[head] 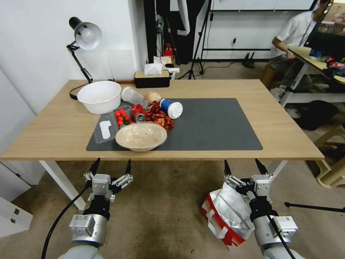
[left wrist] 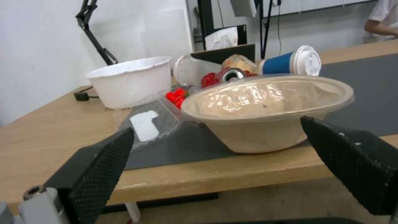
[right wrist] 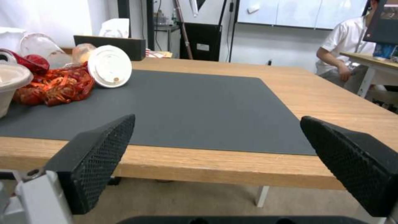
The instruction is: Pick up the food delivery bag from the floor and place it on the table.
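Note:
The food delivery bag (head: 224, 216), red and white with silver foil lining, stands on the carpeted floor (head: 169, 208) at the lower right, partly behind my right arm. My right gripper (head: 245, 166) is open above the bag, just before the table's (head: 273, 122) front edge, with nothing between its fingers (right wrist: 101, 152). My left gripper (head: 111, 166) is open too, empty, level with the table's edge in front of the beige bowl (left wrist: 265, 109). A dark grey mat (head: 212, 124) covers the table's middle.
On the table's left half lie a white bowl (head: 99, 96), a tomato punnet (head: 122, 117), a red drink can (head: 158, 115), a tipped blue cup (head: 171, 108), a tissue box (head: 151, 77) and a desk lamp (head: 84, 39). A white table leg (head: 63, 181) stands near my left arm.

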`<state>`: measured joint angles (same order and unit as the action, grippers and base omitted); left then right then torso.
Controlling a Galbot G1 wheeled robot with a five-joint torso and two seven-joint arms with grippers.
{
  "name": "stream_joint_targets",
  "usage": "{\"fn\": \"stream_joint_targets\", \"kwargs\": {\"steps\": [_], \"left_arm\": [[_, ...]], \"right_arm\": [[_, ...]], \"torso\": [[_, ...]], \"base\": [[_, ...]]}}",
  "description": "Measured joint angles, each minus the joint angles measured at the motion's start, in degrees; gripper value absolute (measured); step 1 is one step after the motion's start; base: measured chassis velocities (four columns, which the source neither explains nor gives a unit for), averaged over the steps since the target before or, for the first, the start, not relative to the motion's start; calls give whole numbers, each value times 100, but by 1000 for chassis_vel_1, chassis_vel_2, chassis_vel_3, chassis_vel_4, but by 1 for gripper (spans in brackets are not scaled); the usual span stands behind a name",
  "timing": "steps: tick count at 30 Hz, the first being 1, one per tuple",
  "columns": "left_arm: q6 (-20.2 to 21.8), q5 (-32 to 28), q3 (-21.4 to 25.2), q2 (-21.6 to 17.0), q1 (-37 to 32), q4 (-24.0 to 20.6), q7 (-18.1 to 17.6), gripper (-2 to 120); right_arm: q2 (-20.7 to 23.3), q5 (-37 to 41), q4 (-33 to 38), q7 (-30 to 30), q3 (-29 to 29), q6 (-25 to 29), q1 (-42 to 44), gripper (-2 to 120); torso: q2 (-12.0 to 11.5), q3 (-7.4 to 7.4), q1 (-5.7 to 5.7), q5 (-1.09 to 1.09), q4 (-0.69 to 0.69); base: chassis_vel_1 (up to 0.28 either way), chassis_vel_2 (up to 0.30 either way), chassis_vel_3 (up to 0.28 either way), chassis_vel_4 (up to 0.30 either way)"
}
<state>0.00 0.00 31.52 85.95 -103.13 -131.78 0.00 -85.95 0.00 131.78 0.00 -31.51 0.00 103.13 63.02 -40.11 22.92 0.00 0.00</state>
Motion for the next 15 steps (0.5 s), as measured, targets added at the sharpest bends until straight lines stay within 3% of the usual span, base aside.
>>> {"fn": "stream_joint_targets", "kwargs": {"steps": [12, 15], "left_arm": [[9, -27, -6, -6, 8, 0, -7, 100], [404, -464, -158, -121, 161, 0, -167, 100]], "right_arm": [[-1, 2, 1, -1, 0, -26, 1, 100], [-3, 8, 2, -5, 0, -91, 2, 100]], "torso": [[0, 0, 0, 0, 0], [0, 0, 0, 0, 0]], "base": [[0, 0, 0, 0], [0, 0, 0, 0]]}}
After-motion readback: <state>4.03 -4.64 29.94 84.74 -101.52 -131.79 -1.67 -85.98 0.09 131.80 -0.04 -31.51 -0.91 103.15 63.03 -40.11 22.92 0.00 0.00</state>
